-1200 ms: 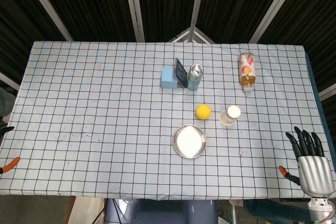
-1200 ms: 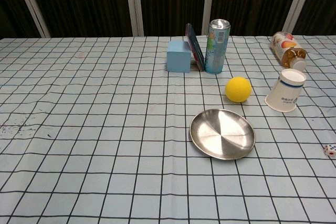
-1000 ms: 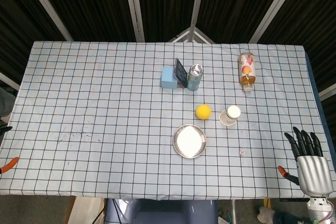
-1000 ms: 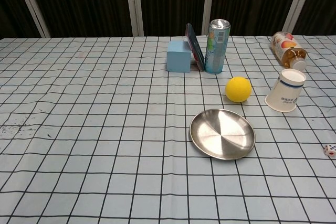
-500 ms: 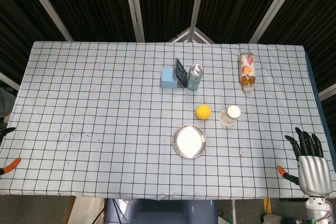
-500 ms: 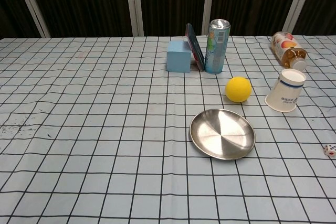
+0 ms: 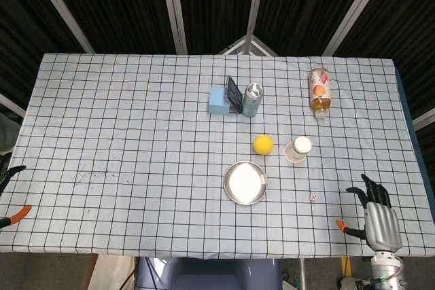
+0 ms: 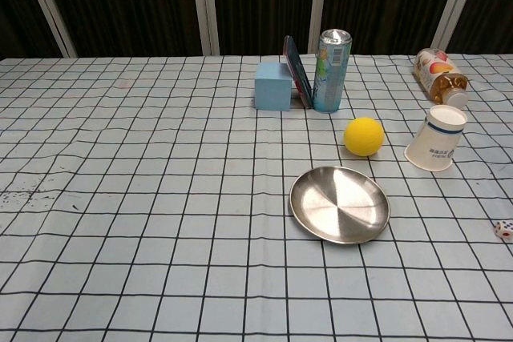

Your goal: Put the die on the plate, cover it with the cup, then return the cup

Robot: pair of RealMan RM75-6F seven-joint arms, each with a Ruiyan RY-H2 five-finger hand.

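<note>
**A:** While the checked cloth on the table (image 7: 136,120) fills most of the head view, where do the task's things lie?

**B:** The steel plate (image 7: 245,183) sits bare, low and just right of centre. The small white die (image 7: 312,197) lies on the cloth to the plate's lower right, apart from it; in the chest view it is at the far right edge. The paper cup (image 7: 298,149) stands upside down, up and right of the plate, with a yellow ball (image 7: 263,145) just to its left.

**A:** And the hands?

**B:** The right hand (image 7: 376,216) is at the lower right corner of the head view, over the table's near edge, fingers spread and holding nothing. It is near the die but not touching it. Of the left hand (image 7: 9,173) only dark fingers and an orange thumb tip show at the far left edge; whether it is open cannot be told.

**A:** Anything else?

**B:** A blue box (image 7: 218,100), a dark flat item leaning beside it, and a drink can (image 7: 252,100) stand together above the plate. A bottle (image 7: 319,92) lies at upper right.
</note>
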